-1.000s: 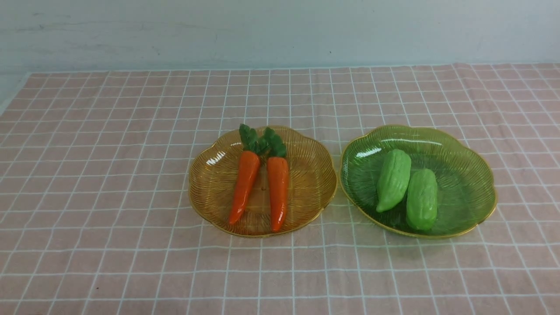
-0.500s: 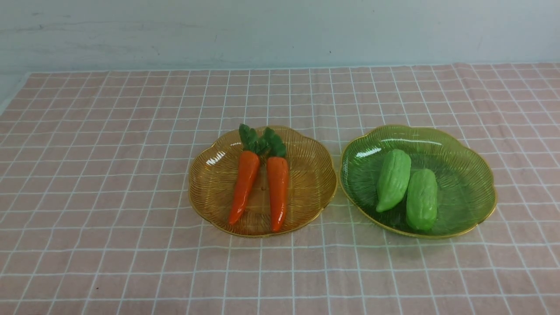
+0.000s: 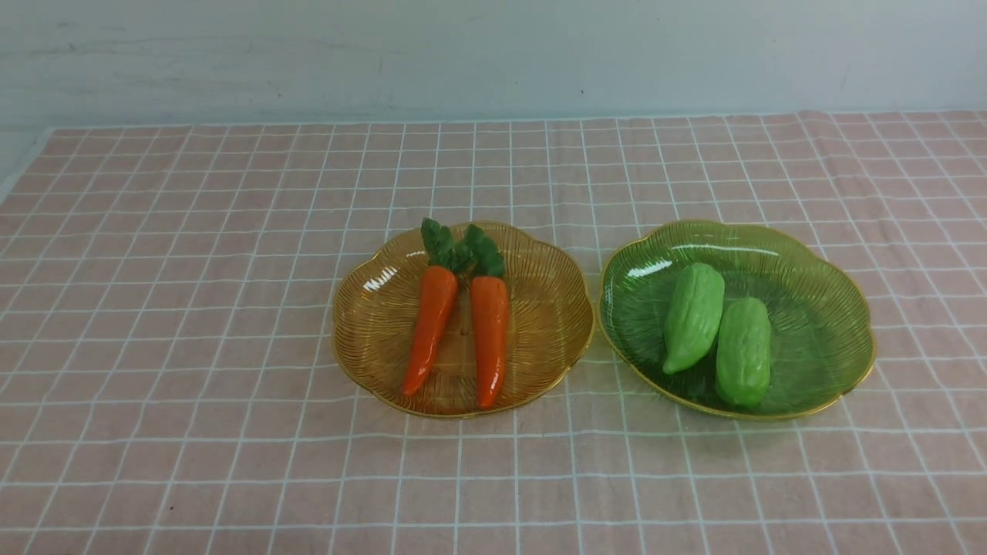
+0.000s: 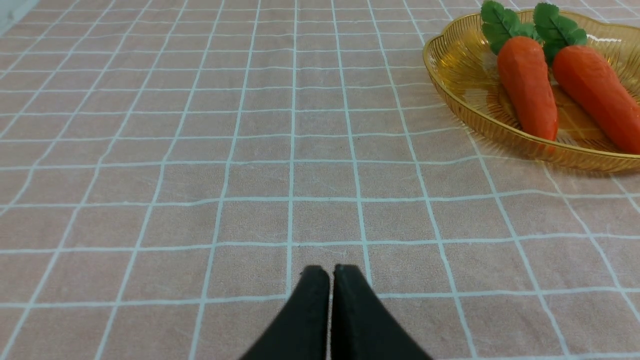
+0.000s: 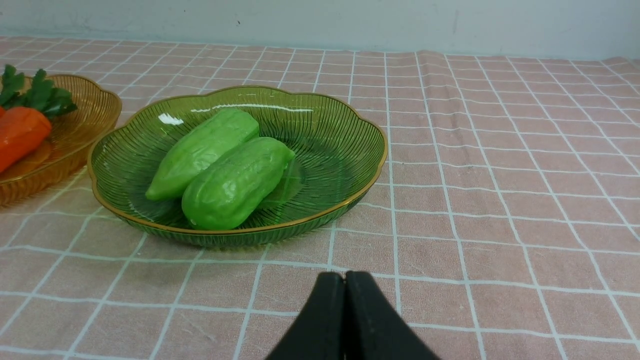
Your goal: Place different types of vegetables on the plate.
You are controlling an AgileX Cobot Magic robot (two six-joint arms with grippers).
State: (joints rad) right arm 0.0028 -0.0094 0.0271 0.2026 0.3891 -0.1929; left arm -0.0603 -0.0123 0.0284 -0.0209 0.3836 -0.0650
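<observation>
As the front view brightens, both carrots (image 3: 460,331) stay on their plate (image 3: 547,324).

Looked like a plain corner of a lab or studio, exact kind impossible to tell. Had only a checked pink tablecloth (image 3: 231,462) spread before a bare, scuffed pale wall (image 3: 493,62) to show for it.
</observation>
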